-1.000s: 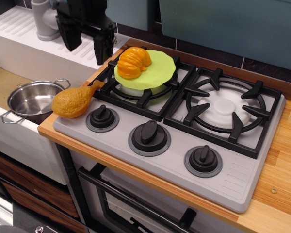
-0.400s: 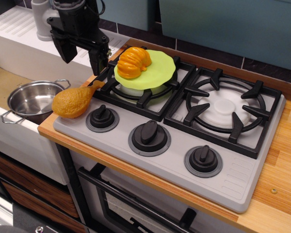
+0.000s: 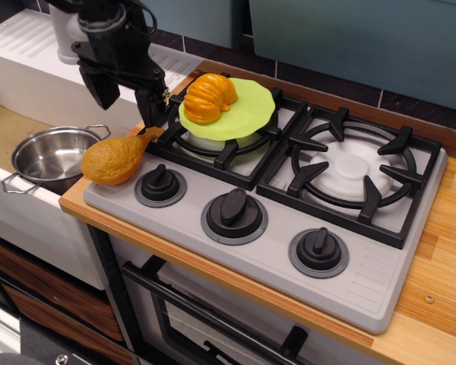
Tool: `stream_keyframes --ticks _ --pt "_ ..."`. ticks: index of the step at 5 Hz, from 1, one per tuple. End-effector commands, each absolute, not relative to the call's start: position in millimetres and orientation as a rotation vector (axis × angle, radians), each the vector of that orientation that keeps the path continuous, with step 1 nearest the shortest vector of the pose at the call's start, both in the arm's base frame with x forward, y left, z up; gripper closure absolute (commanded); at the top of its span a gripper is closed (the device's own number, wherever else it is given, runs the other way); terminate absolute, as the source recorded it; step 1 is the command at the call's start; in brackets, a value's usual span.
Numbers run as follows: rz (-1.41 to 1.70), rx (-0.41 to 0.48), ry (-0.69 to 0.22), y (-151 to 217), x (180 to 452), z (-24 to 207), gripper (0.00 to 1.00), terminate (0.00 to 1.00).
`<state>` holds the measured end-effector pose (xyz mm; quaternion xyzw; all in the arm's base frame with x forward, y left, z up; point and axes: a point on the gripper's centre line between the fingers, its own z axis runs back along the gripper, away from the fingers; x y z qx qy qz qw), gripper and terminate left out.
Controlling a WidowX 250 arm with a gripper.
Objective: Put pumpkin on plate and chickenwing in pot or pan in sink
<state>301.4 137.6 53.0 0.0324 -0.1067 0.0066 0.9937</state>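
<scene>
The orange ribbed pumpkin (image 3: 209, 97) sits on the lime-green plate (image 3: 239, 110), which rests on the left burner of the toy stove. The golden-brown chickenwing (image 3: 118, 157) lies at the stove's front left corner, its bone end pointing up right. The steel pot (image 3: 49, 157) stands empty in the sink (image 3: 4, 133) just left of it. My black gripper (image 3: 127, 100) is open and empty, hanging above and slightly behind the chickenwing, its right finger close to the bone end.
A grey faucet (image 3: 64, 34) and white ridged drainboard (image 3: 19, 38) lie behind the gripper. The stove has black grates (image 3: 353, 171) and three knobs (image 3: 234, 209) along the front. A wooden counter (image 3: 441, 251) surrounds it.
My gripper has come down and slightly left, from beside the faucet to just above the chickenwing's bone end. It stays open. Nothing else moved.
</scene>
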Motion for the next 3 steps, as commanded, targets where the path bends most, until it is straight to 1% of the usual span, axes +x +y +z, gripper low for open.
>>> stream_keyframes --ticks 1,3 --pt "0.030 0.069 -0.233 138.0 300.3 50.3 0.00 0.00" --pt "0.057 0.069 -0.236 129.9 289.7 46.0 0.00 0.00"
